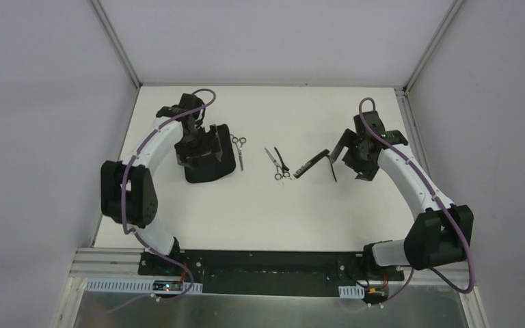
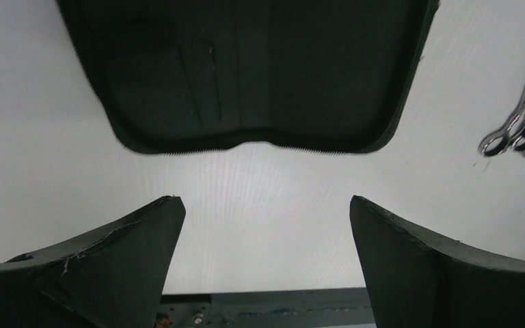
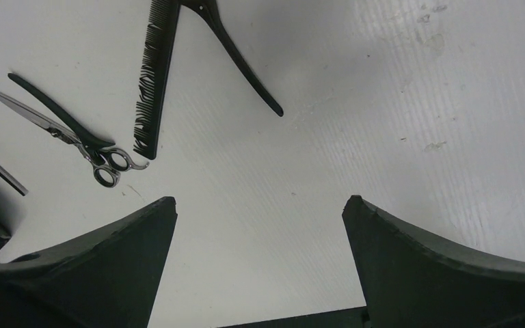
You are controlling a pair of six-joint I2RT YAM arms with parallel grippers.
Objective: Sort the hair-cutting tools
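1. The left gripper point(image 2: 263, 205) hovers at the far left with its fingers spread wide and nothing between them, above the black case point(image 2: 246, 68).
2. The silver scissors point(image 1: 239, 151) lie just right of the case. Their long axis runs near to far, rings far and tips near.
3. The middle scissors point(image 1: 278, 164) have their rings near and their blades closed, pointing far and a little left.
4. The comb point(image 3: 152, 82) lies diagonally, from near-left to far-right.
5. The clip point(image 3: 236, 55) runs roughly near to far. Its far end is close by the comb's; I cannot tell if they touch.
6. The right gripper point(image 3: 258, 201), right of the clip, also has its fingers apart and empty. The clip looks the likeliest first pick. The jaws should sit square across its narrow width, come down low at mid-length and stay clear of the comb.
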